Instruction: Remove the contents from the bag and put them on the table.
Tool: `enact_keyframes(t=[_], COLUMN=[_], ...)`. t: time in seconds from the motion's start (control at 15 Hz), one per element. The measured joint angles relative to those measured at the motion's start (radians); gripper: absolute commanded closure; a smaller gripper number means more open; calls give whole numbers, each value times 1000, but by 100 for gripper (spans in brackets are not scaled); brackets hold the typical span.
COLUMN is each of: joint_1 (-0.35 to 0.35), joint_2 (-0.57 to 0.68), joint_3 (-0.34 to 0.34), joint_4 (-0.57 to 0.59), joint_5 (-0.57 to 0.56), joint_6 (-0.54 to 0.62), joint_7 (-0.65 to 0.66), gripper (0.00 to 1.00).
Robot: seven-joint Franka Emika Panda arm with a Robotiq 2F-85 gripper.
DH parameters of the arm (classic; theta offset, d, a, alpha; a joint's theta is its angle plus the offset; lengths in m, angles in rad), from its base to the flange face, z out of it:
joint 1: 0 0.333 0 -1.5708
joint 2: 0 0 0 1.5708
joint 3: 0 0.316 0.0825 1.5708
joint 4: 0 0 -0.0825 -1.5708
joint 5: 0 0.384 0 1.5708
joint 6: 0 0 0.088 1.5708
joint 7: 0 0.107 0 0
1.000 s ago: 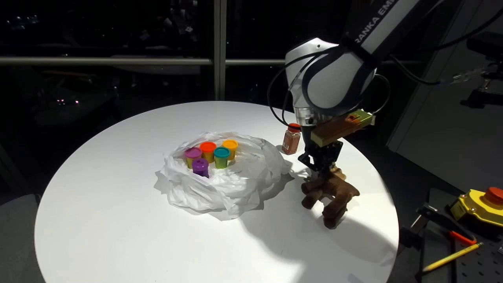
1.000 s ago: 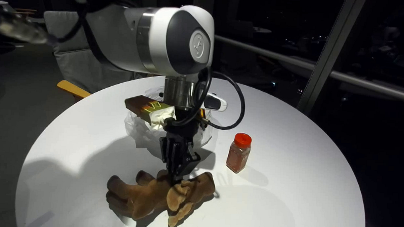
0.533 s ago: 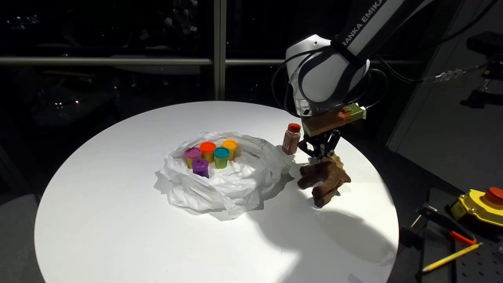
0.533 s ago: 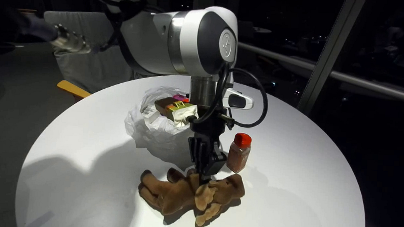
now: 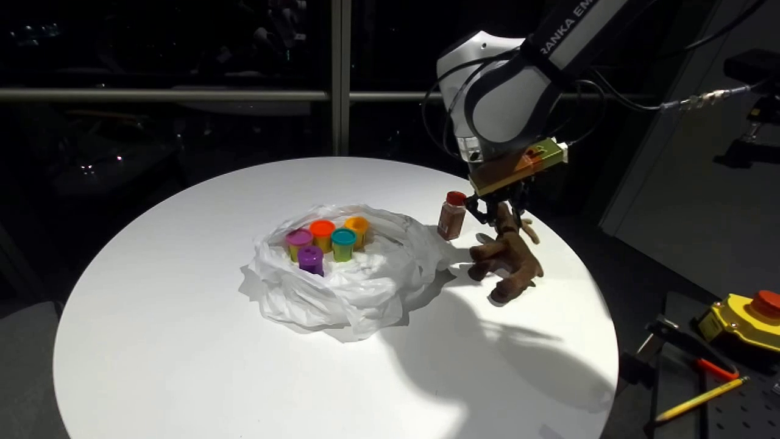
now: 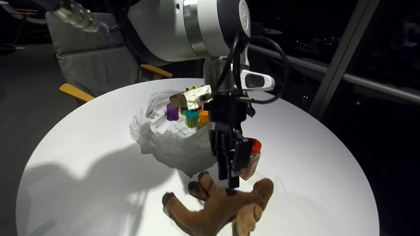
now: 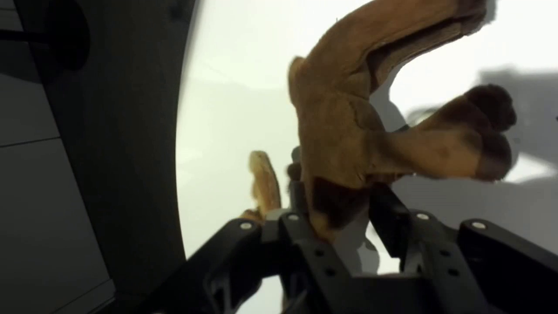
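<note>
The brown toy animal (image 6: 215,210) lies on the white table (image 6: 315,216), legs spread. My gripper (image 6: 230,180) is just above and at its body, fingers parted. In the wrist view the toy's body (image 7: 335,131) reaches down between the parted fingers, with a gap beside the right one. The red-capped bottle (image 5: 451,221) stands upright close by, partly behind the gripper in an exterior view. Inside the crumpled white bag (image 5: 365,299) stand an orange cup (image 5: 323,236), a yellow cup (image 5: 357,231), a teal cup (image 5: 343,245), a pink cup (image 5: 299,244) and a purple cup (image 5: 311,261).
A small white box (image 6: 156,118) shows in the bag beside the cups. Beyond the table's edge are a yellow box with a red button (image 5: 746,320), a pencil (image 5: 701,399) and a grey chair (image 6: 93,54).
My gripper carried the toy toward the bottle's side of the table, then its fingers parted and the arm rose a little. The toy has turned and its legs spread. Bag and cups are unchanged.
</note>
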Motion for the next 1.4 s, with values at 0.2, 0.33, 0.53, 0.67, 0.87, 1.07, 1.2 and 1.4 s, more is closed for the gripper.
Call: enact_keyframes(t=[0.2,0.33,0.53,0.67,0.87,1.07,1.2,1.4], joint_1=[52,81,94,90,77,62,58,55], joint_2=[-74,-124,-161,-154,-106,-26,40,139], joint_3=[5,28,101,149,199,232,246,254], joint_4=[0,5,39,75,133,186,224,288], joint_5=[-99,-155,-187,-178,-118,-33,25,103], joint_6=[-45,-63,-54,-10,97,197,241,286], joint_7=[66,87,78,60,16,-63,-119,-202], gripper=[3,0,0,0,0,0,0,0])
